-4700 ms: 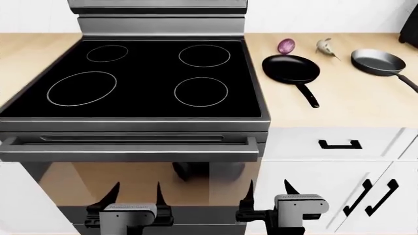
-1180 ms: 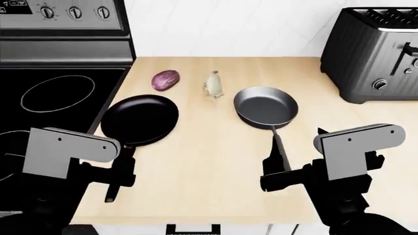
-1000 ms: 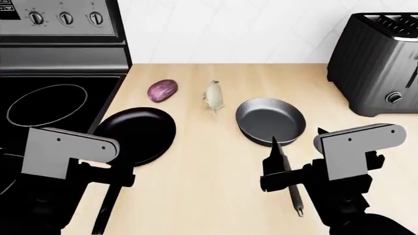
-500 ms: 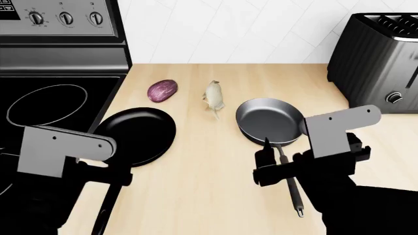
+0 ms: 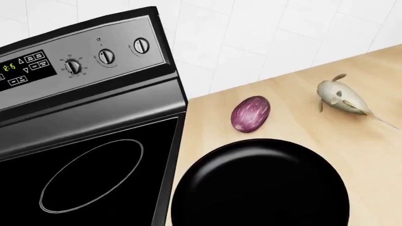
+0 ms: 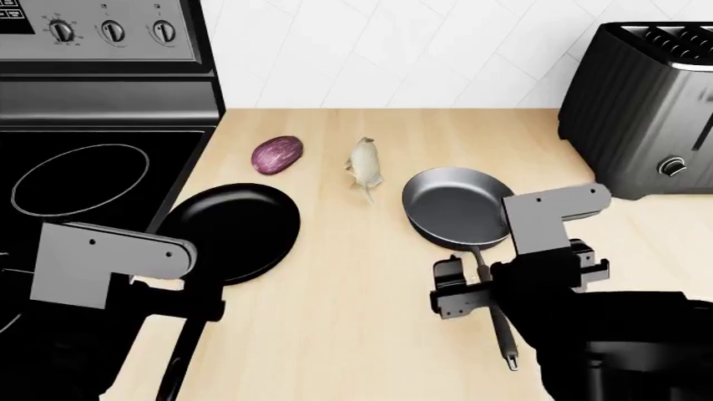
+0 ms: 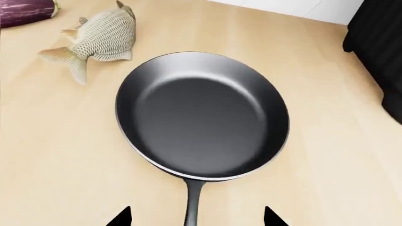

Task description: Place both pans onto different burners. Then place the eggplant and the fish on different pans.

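Cooktop (image 6: 100,242): black glass at far left, cut off by the picture edge; my left arm hides its near part.
Burner (image 6: 80,177): one large white ring shows whole in the head view; the other rings I cannot see.
My left jaws (image 6: 184,313): above the handle of the black pan; the grey wrist block covers them and the wrist view does not show the tips, so I cannot tell if they are open or closed.
Black pan (image 6: 234,232): shallow, matte, on the worktop (image 6: 334,334) just beside the cooktop edge; its handle is partly hidden under my arm.
Eggplant (image 6: 277,154): purple, on the worktop behind the black pan, apart from it.
Fish (image 6: 365,164): pale, lying between the eggplant and the grey pan, touching neither.
Grey pan (image 6: 460,205): deeper, on the worktop, handle pointing toward me.
My right jaws (image 7: 196,217): open, one dark tip on each side of the grey pan's handle, not touching it; only the tips show.
Toaster (image 6: 644,109): black, far right, partly cut off.
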Controlling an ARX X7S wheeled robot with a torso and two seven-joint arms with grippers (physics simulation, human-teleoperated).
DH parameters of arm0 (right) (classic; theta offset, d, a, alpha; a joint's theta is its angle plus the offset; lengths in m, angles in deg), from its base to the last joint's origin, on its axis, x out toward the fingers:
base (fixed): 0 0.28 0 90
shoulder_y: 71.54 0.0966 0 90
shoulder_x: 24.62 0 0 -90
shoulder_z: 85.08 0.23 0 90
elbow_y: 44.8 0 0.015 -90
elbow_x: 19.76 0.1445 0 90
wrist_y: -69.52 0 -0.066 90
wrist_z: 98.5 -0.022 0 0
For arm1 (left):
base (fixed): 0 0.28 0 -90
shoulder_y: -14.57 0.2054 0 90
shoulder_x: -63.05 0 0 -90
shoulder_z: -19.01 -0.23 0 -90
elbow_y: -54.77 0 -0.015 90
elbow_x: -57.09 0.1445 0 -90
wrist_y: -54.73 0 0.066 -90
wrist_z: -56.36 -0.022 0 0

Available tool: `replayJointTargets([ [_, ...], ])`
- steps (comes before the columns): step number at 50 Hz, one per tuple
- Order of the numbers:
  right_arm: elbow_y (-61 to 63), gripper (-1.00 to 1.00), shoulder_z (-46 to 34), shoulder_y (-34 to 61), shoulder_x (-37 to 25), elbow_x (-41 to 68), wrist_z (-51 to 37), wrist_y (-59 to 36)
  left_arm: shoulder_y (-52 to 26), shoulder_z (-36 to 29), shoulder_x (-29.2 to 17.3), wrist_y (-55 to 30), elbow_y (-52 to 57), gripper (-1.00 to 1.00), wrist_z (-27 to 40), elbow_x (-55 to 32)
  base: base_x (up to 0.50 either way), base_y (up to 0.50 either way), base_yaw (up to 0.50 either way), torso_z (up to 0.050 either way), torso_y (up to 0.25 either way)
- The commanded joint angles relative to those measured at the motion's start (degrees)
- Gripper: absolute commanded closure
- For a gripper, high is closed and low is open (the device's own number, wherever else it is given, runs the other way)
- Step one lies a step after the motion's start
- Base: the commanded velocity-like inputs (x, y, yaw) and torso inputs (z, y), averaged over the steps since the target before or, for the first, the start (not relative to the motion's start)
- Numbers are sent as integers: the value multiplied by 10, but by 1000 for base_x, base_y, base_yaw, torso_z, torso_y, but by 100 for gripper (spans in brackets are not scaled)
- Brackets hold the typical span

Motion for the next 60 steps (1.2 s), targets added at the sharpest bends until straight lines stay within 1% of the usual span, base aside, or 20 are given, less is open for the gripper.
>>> replayJointTargets([
  [1, -31, -100, -31, -10, 2, -41, 44, 28, 16, -6, -9, 23, -2, -100, 3, 3, 0, 0, 0, 0, 0],
  [16, -58, -100, -62, -37, -4, -102, 106, 70, 23, -5, -16, 36, -6, -100, 12, -4, 0, 0, 0, 0, 1],
  [30, -67, -100, -71, -51, -9, -115, 118, 87, 34, -12, -21, 52, -11, -100, 14, -1, 0, 0, 0, 0, 0],
  [31, -68, 100, -71, -52, -10, -115, 118, 88, 34, -11, -21, 53, -12, -100, 14, -2, 13, 0, 0, 0, 0],
  [47, -50, 100, -61, -52, -15, -82, 92, 88, 42, -16, -27, 63, -13, -100, 20, -5, 0, 0, 0, 0, 0],
  [58, -9, 100, -29, -26, -31, -18, 38, 79, 51, -20, -31, 73, -15, -100, 21, -2, 0, 0, 0, 0, 0],
  [60, 3, 100, -17, -14, -37, 9, 17, 77, 54, -24, -32, 77, -17, -100, 19, 3, 0, 0, 0, 0, 0],
])
